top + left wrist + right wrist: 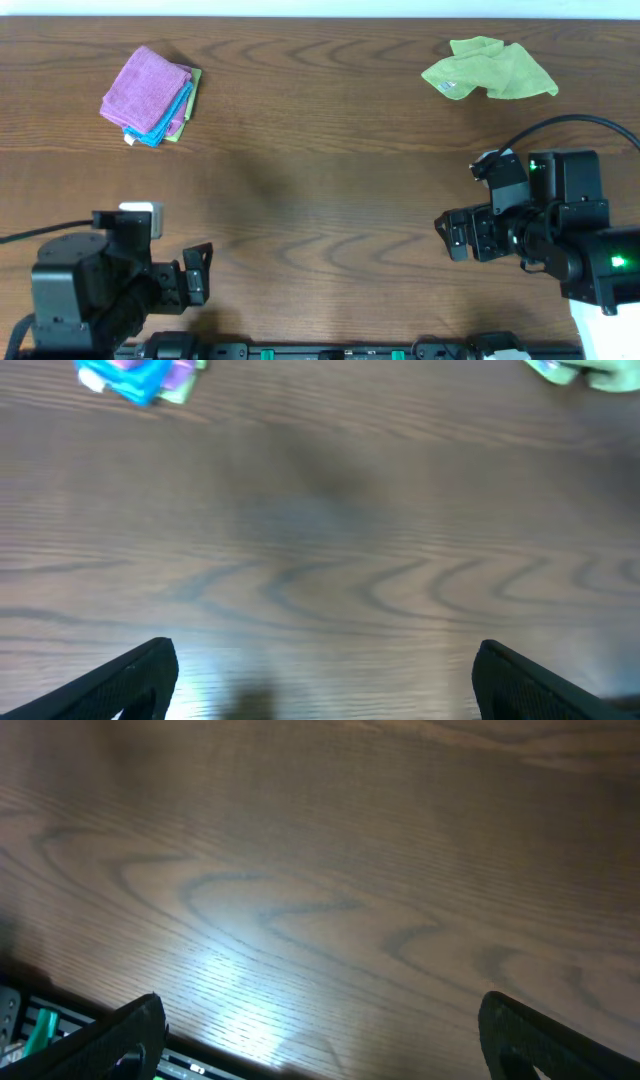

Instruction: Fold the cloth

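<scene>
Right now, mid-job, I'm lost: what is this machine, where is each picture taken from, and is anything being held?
These are two robot arms at a wooden table. The wide picture looks down from above; the other two come from a camera on each wrist. The left hand and right hand are both open and hold nothing; the dark shapes in the wrist pictures' lower corners are their tips. Far left, the purple cloth lies folded on a blue cloth. Far right lies a crumpled green cloth.

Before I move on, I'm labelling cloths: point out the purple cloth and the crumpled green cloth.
purple cloth (145, 82): overhead view, middle of its top face.
crumpled green cloth (490, 72): overhead view, its bunched middle.
</scene>
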Motion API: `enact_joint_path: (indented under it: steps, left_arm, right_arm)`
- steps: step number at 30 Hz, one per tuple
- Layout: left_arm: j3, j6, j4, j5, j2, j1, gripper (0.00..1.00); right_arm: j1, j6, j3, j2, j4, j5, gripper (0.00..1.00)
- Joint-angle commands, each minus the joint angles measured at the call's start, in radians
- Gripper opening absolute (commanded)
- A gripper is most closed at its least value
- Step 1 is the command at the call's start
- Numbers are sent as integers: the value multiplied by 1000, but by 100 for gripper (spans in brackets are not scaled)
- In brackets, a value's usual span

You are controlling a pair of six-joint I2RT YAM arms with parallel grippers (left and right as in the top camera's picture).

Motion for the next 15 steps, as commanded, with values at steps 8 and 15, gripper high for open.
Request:
enact_joint_path:
  steps: [8,15]
  left_arm:
    - [-432,48,446,-92,-360,4,95]
    - [-805,6,708,-92,-554,64,95]
  right_arm:
    - [6,-9,-4,-1,2,8,99]
    - [6,-9,-4,-1,2,8,99]
